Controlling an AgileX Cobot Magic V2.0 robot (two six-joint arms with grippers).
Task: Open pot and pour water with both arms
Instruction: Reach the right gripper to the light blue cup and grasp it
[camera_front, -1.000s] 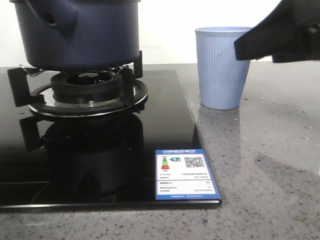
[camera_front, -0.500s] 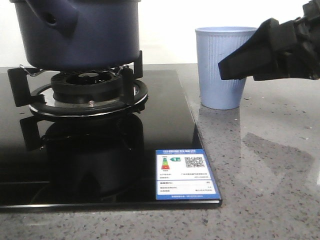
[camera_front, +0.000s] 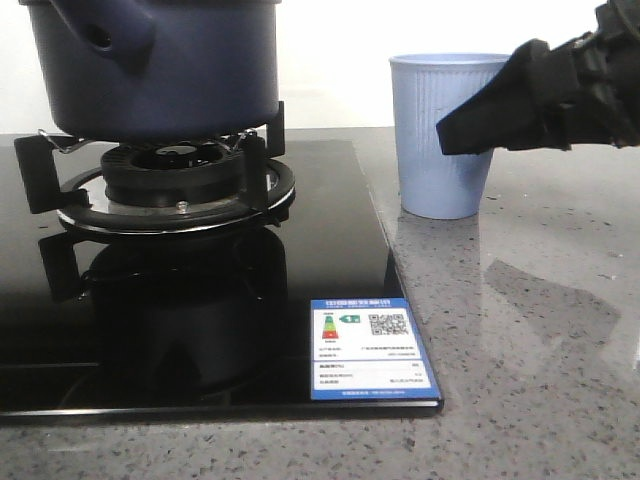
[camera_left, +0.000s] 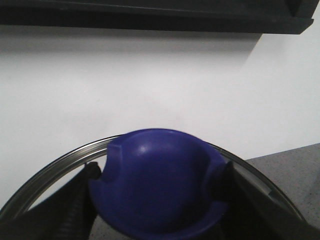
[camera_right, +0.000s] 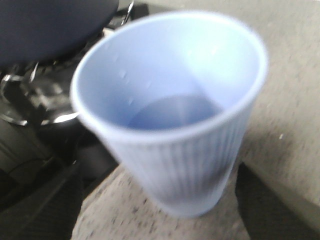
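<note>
Light blue ribbed cup (camera_right: 175, 120): upright on speckled grey surface (camera_right: 285, 100), mouth open toward camera, blurred. Droplets on inner wall; whether water lay at bottom could not be told. Dark navy pot (camera_right: 45, 25) beside cup, on metal burner grate (camera_right: 30, 100). Dark blurred claw fingers (camera_right: 40, 210) flanked cup base, apart.

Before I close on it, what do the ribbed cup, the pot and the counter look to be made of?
The ribbed cup: probably thin disposable plastic or paper, matte light blue, fine vertical ribs, rolled rim. The pot: likely coated metal, smooth matte navy; its lid knob looks like glossy blue plastic on a steel-rimmed lid. The counter: polished speckled grey stone or composite, showing reflections.
</note>
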